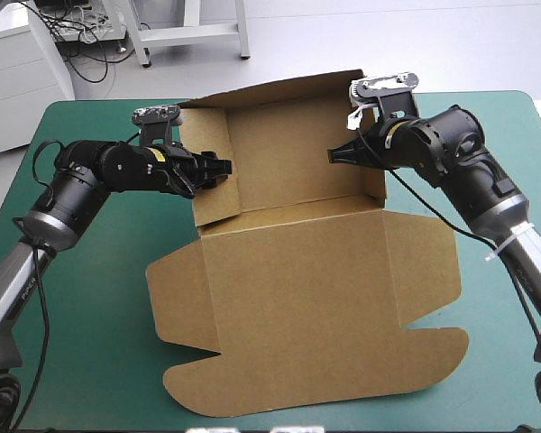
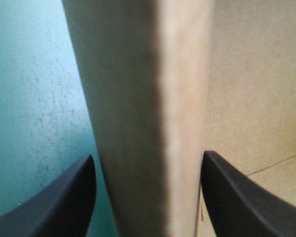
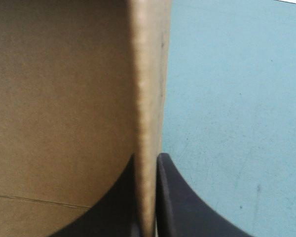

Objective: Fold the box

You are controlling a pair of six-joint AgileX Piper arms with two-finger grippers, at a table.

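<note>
We see the brown box (image 1: 316, 298) in the middle of the bench (image 1: 90, 343), which has a teal-green cover. Its far half is raised into a tray and its lid (image 1: 325, 307) lies flat on the near side. Our left gripper (image 1: 221, 169) straddles the left wall (image 2: 138, 98), and its black fingers (image 2: 64, 197) are wide apart on either side of the board. Our right gripper (image 1: 335, 155) is pinched tight on the upright right wall (image 3: 149, 74), with one finger inside the tray and one outside.

Raised box (image 1: 298, 280) walls bar sideways passage (cover (image 1: 99, 361) outside lies free).
</note>
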